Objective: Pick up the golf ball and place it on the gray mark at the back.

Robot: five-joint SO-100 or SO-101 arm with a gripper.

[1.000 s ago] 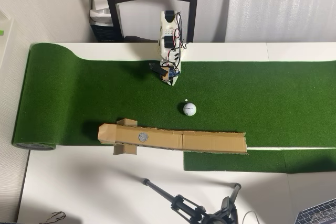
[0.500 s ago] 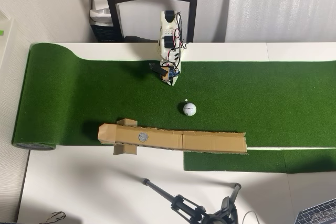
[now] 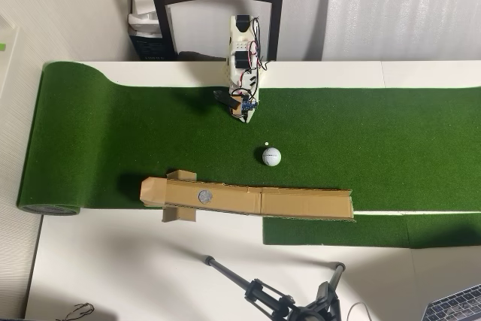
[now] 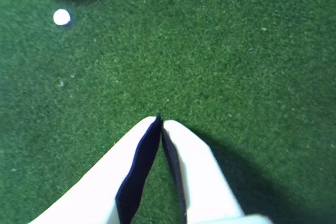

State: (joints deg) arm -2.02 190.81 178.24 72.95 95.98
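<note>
We see the gripper point(image 4: 160, 121) with fingers pressed together, empty, above green turf point(image 3: 391, 133). The golf ball point(image 3: 272, 156) lies on the turf between the gripper and a cardboard strip point(image 3: 301, 202) bearing the gray mark point(image 3: 205, 196).

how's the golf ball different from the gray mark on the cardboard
The golf ball is white and rounded, casting a shadow; the gray mark is gray and looks flat. The golf ball sits on the green turf mat, while the gray mark lies on the cardboard strip. In the overhead view the golf ball is nearer the arm than the gray mark is. Both are round and similar in width.
</note>
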